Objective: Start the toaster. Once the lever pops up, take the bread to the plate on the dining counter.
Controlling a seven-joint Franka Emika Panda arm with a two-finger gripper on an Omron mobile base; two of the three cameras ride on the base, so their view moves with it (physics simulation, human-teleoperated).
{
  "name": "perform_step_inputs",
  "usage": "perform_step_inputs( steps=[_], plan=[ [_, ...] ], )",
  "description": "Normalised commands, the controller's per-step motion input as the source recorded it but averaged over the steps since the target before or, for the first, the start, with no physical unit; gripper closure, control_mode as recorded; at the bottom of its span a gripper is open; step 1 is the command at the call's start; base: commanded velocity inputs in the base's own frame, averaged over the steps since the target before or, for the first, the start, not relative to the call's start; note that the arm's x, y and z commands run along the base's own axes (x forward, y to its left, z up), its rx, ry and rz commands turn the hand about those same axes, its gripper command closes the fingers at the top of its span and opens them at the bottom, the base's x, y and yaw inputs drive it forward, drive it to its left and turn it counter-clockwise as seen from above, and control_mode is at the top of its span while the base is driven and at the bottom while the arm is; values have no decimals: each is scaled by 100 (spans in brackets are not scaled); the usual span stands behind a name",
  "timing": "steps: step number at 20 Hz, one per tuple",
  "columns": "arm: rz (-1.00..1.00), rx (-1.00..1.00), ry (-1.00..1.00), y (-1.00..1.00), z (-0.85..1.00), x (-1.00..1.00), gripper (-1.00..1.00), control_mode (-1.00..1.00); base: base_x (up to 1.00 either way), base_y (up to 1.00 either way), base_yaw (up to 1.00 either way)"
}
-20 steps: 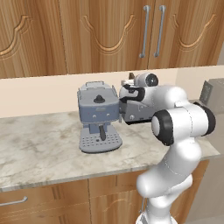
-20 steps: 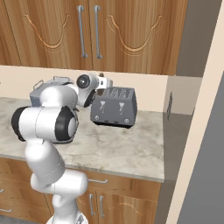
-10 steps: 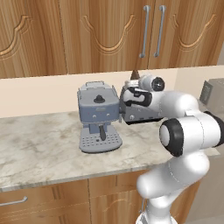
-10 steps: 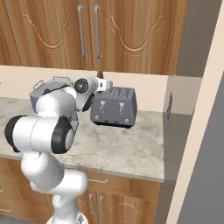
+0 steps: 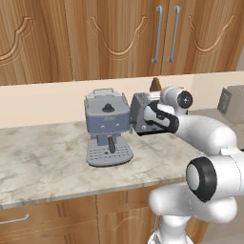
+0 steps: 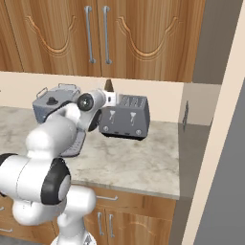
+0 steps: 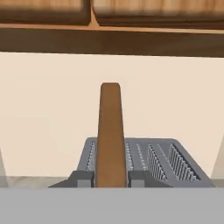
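The bread (image 7: 110, 131), a thin brown slice seen edge-on, stands upright between my fingertips (image 7: 81, 178), just above the toaster's (image 7: 166, 157) left slot. My gripper (image 7: 110, 178) is shut on it. From the base, the bread (image 5: 155, 85) (image 6: 109, 85) pokes up above the gripper (image 5: 153, 94) (image 6: 111, 95), over the left end of the grey toaster (image 6: 125, 117) (image 5: 137, 112) on the marble worktop (image 6: 143, 158). The plate and the dining counter are out of view.
A blue-grey espresso machine (image 5: 107, 126) (image 6: 50, 103) stands left of the toaster. Wooden wall cabinets (image 5: 143, 33) hang low over the worktop. A grey appliance (image 5: 233, 102) sits far right, and a tall side panel (image 6: 210, 72) closes the worktop's right end.
The bread stays held above the toaster, shifted only slightly. The arm's elbow has swung lower and out to the side, while the hand stays by the toaster.
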Motion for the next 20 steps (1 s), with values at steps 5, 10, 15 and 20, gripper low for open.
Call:
perform_step_inputs(
  steps=[5,10,15,20],
  plan=[
    [-3,0,15,0,22,-98,100,-100,0,0,0],
    [-3,0,30,0,27,-95,100,-100,0,0,0],
    [-1,0,33,0,18,-97,100,-100,0,0,0],
    [-2,1,27,0,6,-99,100,-100,0,0,0]
  ],
)
